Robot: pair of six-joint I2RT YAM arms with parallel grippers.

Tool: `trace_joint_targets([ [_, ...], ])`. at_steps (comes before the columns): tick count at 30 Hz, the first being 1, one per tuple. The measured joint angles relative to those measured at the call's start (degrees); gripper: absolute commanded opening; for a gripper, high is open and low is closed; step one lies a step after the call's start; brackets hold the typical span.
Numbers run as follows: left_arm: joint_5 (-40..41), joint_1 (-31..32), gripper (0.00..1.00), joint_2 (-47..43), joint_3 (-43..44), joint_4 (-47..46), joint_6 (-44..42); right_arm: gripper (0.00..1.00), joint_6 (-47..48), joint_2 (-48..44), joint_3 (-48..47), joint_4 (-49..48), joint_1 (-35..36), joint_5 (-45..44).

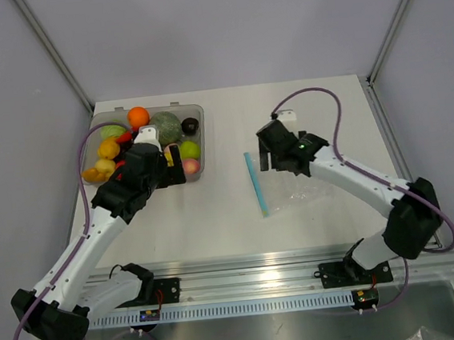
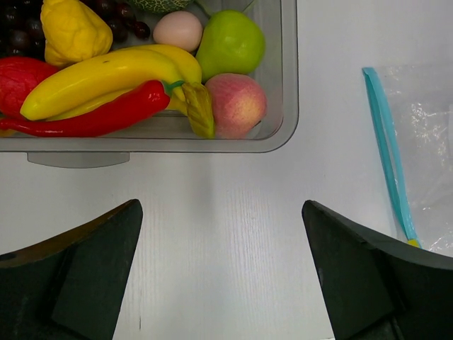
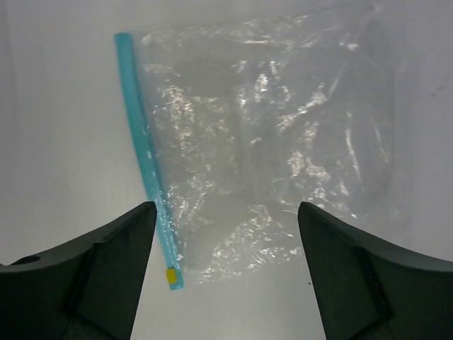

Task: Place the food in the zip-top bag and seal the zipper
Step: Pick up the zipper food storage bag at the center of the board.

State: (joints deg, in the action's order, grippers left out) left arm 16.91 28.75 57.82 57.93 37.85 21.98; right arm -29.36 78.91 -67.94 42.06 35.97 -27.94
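Grey walls, metal corner posts, white bench [image 1: 232, 226]. The zip-top bag [image 3: 283, 142] is thin, clear, crinkly plastic. It lies flat on the bench at about 3 o'clock from centre in the top view, and the bench shows through it. The zipper [image 3: 145, 170] is a narrow straight blue-teal strip on the bag's 9 o'clock edge, running roughly 12 to 6, with a small yellow tab [image 3: 172, 275] at its near end.

The food [image 1: 167, 127] is piled in a clear rigid tray [image 1: 189, 106] at 10 o'clock on the bench, well apart from the bag.

The small stickers [image 1: 151, 315] at the arm bases are too small to read.

View differences:
- **Left wrist view:** shows a yellow banana bunch [image 2: 106, 74], a red chilli [image 2: 92, 117] lying against it, a pink peach [image 2: 236, 104] in the tray corner, a light green fruit [image 2: 230, 44], a pale egg [image 2: 178, 30] and a bumpy yellow fruit [image 2: 71, 30]. In the top view the arm covers much of these.
- **Top view:** shows an orange [image 1: 138, 116] at the tray's 12 o'clock end, out of the wrist frame. Here the bag is barely visible apart from the zipper.
- **Right wrist view:** shows the bag's creases and the yellow tab.

The left claw [image 2: 221, 227] is spread wide with nothing in it, over bare bench at the tray's 6 o'clock side. The right claw [image 3: 226, 234] is also spread wide with nothing held, above the bag's near part.
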Motion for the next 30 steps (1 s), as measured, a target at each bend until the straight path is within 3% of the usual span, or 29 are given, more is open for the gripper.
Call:
trace_joint_targets([
  [2,0.0,-0.5,0.99,0.2,0.0,0.1,0.9,0.77,0.5,6.8,-3.3,-0.6,3.9,0.1],
  [4,0.0,-1.4,0.99,0.3,0.0,0.3,1.6,0.74,0.9,13.1,-5.8,-0.8,6.7,0.3],
  [11,-0.2,-3.2,0.99,0.3,0.0,1.6,2.7,0.75,2.9,28.9,-10.7,-0.7,11.0,0.7],
  [13,-0.4,-3.2,0.99,0.3,0.0,1.7,2.9,0.71,3.6,32.0,-12.5,-0.7,11.6,0.6],
  [18,-0.8,-3.2,0.99,0.1,0.0,1.8,3.4,0.52,4.4,36.4,-15.4,-0.8,11.7,-0.9],
  [24,-1.2,-3.2,0.99,0.0,-0.3,2.0,3.4,0.46,4.6,37.4,-15.7,-0.9,11.7,-2.5],
  [28,-1.7,-3.2,0.99,0.0,-0.4,2.0,3.4,0.33,4.3,37.4,-15.7,-0.9,11.7,-3.1],
  [30,-1.9,-3.2,0.99,0.0,-0.4,2.0,3.4,0.21,4.1,37.4,-15.7,-1.0,11.7,-3.1],
])
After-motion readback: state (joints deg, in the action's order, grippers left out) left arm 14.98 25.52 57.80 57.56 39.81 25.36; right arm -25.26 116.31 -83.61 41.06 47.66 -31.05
